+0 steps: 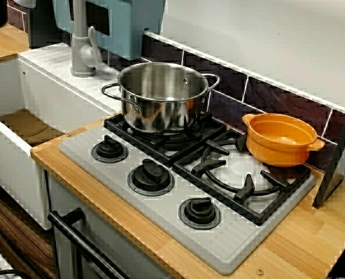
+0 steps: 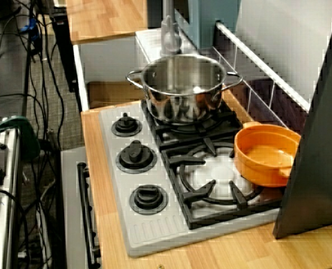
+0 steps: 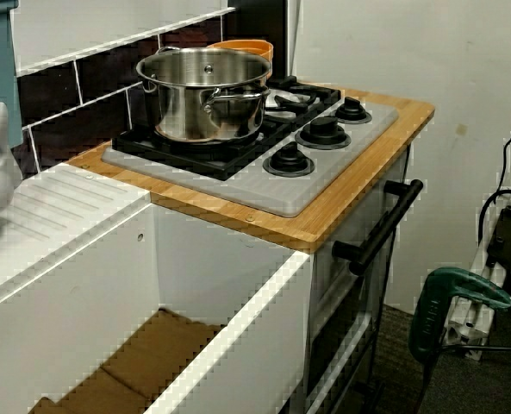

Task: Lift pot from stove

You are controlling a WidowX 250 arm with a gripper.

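Wooden countertop (image 1: 312, 232) carries the toy kitchen we are looking at, with dark tiles and a white wall panel behind it. Going left to right in the view from the front corner, we first see the white sink basin (image 1: 21, 125), with a grey faucet (image 1: 84, 49) on its ribbed drainboard. Next comes the stove (image 1: 160, 203), grey and ribbed, with three round black knobs (image 1: 151, 174) along its front edge and black grates behind them. On the left burner stands a shiny steel pot (image 1: 160, 96), upright, without a lid. On the right burner's grate (image 1: 236, 174) we see the pot (image 1: 283, 139), small, orange and empty; it sits at the far right corner of that grate, off the burner's centre and close against the tiles. The two pots stand apart. A dark slanted panel (image 1: 335, 163) rises just right of the orange one.

In the view from the stove's right end, the pot (image 2: 266, 154) lies at the back edge of the near burner. In the view from the sink side, we catch only its orange rim (image 3: 242, 46) behind the steel pot (image 3: 203, 95); below, a black oven handle (image 3: 380, 228) crosses the cabinet front, and a green clamp (image 3: 453, 302) shows at lower right.

We see no pincer in any view, so we cannot tell its state.
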